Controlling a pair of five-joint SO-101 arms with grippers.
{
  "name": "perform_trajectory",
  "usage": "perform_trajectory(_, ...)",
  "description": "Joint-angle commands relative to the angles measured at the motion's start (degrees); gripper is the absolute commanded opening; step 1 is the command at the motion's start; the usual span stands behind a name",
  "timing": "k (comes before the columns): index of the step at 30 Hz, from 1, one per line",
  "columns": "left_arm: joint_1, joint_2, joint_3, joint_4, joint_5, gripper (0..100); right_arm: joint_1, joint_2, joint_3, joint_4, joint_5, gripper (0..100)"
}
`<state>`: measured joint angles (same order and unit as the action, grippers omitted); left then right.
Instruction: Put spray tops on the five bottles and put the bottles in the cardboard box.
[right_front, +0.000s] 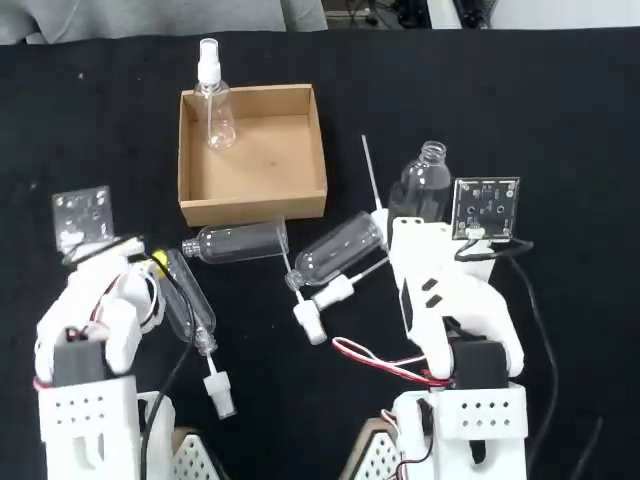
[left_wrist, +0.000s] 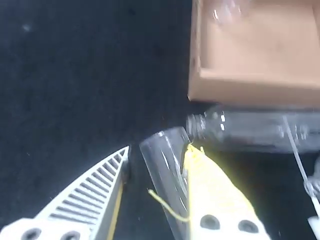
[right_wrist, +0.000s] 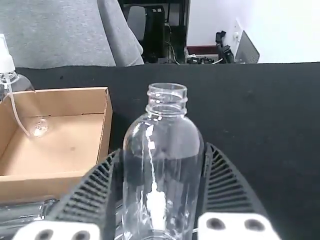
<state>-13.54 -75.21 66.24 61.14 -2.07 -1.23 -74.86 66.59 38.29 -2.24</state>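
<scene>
Right gripper (right_wrist: 162, 150): clamped on upright bottle (right_wrist: 162, 125).
Left gripper (left_wrist: 157, 150): spread, we see lying bottle (left_wrist: 162, 165) between fingers (left_wrist: 90, 200).
Ahead: second bottle (left_wrist: 260, 132), then box (left_wrist: 250, 85).

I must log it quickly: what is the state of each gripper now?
Left gripper: open, a lying bottle between its fingers.
Right gripper: closed on the upright bottle, which has no top.

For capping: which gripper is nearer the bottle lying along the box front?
Left. The left gripper sits by the mouth of the lying bottle; the right gripper is farther, around an upright bottle.
</scene>
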Motion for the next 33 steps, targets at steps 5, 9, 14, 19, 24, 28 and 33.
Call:
perform_trajectory(5,1.7,13.1,-7.9,1.1,-0.8,17,0.9,-0.7,-0.3,-2.0,0.1,11.6)
perform_trajectory(9,1.7,18.2,-10.5,3.2,-2.4,17,0.9,-0.7,-0.3,-2.0,0.1,11.6)
perform_trajectory(14,3.9,24.7,-19.4,13.6,-3.2,17,0.8,-0.9,0.3,-2.5,0.2,11.6)
perform_trajectory(19,9.4,32.4,-26.0,21.9,-2.7,17,0.9,-0.7,0.3,-2.9,0.2,11.6)
perform_trajectory(24,10.4,39.6,-28.4,23.8,-0.7,17,1.0,-0.7,0.3,-2.9,0.2,11.6)
perform_trajectory(28,11.2,44.3,-28.4,23.7,1.8,17,0.9,-0.7,0.3,-2.9,0.2,11.6)
perform_trajectory(33,14.5,47.3,-27.9,23.8,2.1,17,0.9,-0.7,0.3,-2.9,0.2,11.6)
